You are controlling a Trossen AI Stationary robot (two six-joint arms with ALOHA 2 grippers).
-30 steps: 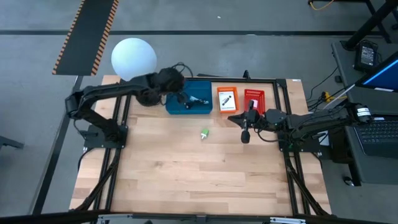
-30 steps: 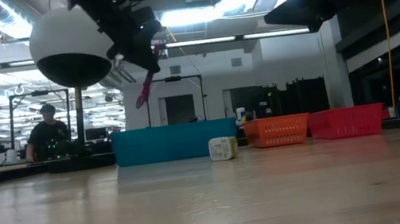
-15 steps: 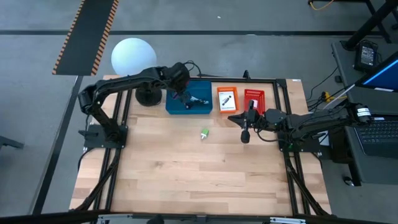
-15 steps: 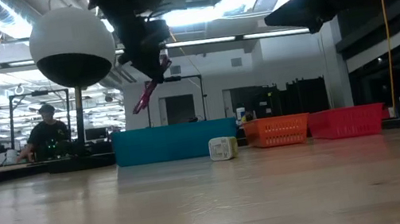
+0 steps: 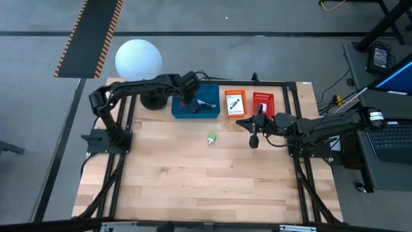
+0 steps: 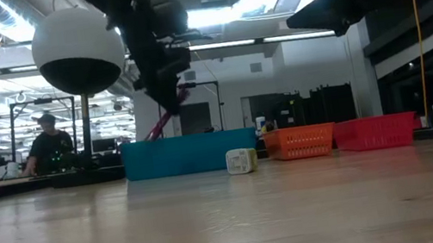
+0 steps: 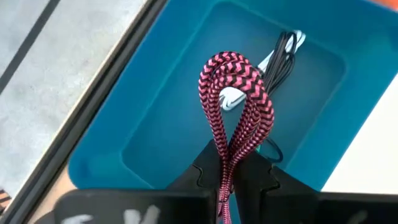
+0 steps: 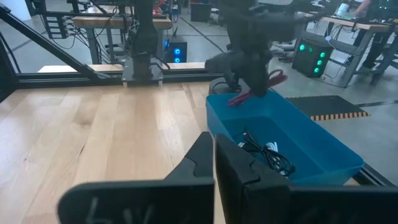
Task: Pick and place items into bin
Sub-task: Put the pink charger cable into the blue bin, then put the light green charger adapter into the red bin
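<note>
The left gripper (image 7: 231, 177) hangs over the blue bin (image 5: 195, 107) at the table's (image 5: 193, 187) far edge, its fingers clamped on a looped red cord (image 7: 233, 102) that dangles above the bin's hollow. From the table's centre the bin lies at about 12 o'clock. In the low view the cord (image 6: 165, 116) slants down toward the bin's (image 6: 188, 154) rim; whether its tip touches the rim is hard to tell. Inside the bin lies a black cable piece (image 7: 283, 53) with something white beside it. A green lump (image 5: 211, 138) sits on the bare wood, at about 6 o'clock from the bin. An orange tray (image 5: 234, 103) and a red tray (image 5: 263, 105) stand to the bin's 3 o'clock, each holding a printed card. The right gripper (image 5: 254, 139) waits near the red tray, fingers pressed together and empty.
</note>
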